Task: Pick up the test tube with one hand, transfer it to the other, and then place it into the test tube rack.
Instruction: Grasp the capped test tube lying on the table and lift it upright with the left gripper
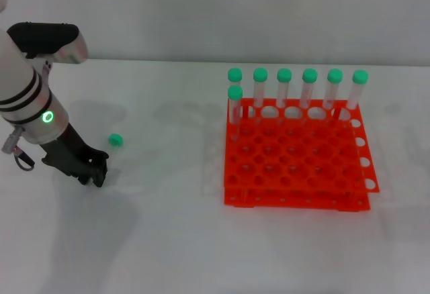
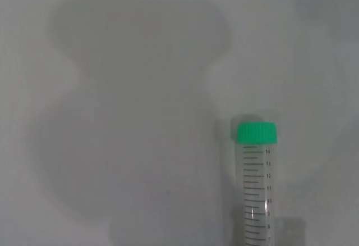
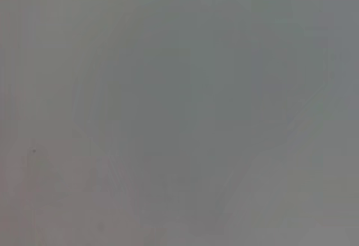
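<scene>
The test tube lies on the white table; only its green cap (image 1: 115, 139) shows clearly in the head view, just right of my left gripper (image 1: 96, 168). The left gripper, on the green-ringed arm, is down at the table at the left. In the left wrist view the tube (image 2: 256, 184) is close, its cap pointing away and its graduated clear body running out of the picture toward the wrist. The orange-red test tube rack (image 1: 295, 166) stands at the right, well away from the gripper. My right gripper is out of view; the right wrist view shows only a blank grey surface.
Several identical green-capped tubes (image 1: 284, 89) stand upright along the rack's back row, and one more stands at the left of the second row. White tabletop lies between the left gripper and the rack.
</scene>
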Controlling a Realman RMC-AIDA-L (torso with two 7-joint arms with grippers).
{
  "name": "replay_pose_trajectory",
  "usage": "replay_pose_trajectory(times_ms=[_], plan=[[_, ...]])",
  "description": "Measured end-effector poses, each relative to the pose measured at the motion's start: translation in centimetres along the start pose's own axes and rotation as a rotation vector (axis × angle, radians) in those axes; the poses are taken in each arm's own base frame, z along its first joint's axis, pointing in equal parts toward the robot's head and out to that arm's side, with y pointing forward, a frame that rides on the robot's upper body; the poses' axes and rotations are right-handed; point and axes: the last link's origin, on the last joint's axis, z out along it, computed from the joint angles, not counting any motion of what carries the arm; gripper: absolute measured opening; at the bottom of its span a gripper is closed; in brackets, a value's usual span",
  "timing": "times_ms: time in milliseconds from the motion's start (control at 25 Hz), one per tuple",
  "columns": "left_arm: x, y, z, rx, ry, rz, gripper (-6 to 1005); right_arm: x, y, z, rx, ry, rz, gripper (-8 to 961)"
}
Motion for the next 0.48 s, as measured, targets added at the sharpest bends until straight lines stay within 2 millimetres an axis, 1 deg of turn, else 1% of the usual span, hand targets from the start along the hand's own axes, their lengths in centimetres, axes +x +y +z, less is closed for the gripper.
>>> replay_pose_trajectory(times_ms=[120, 200, 480], plan=[[0.04, 0.04, 0.08, 0.002, 0.003, -0.001, 276, -0.02, -0.04, 0.01, 0.002, -0.001, 0.000, 731], [0.04, 0.07, 0.09, 0.001, 0.003, -0.001, 239, -0.06, -0.05, 0.04, 0.001, -0.002, -0.002, 730], [0.15, 0.05, 0.21, 0.007, 0.013, 0.005, 197, -0.14, 0.05, 0.16, -0.005, -0.005, -0.004, 730]])
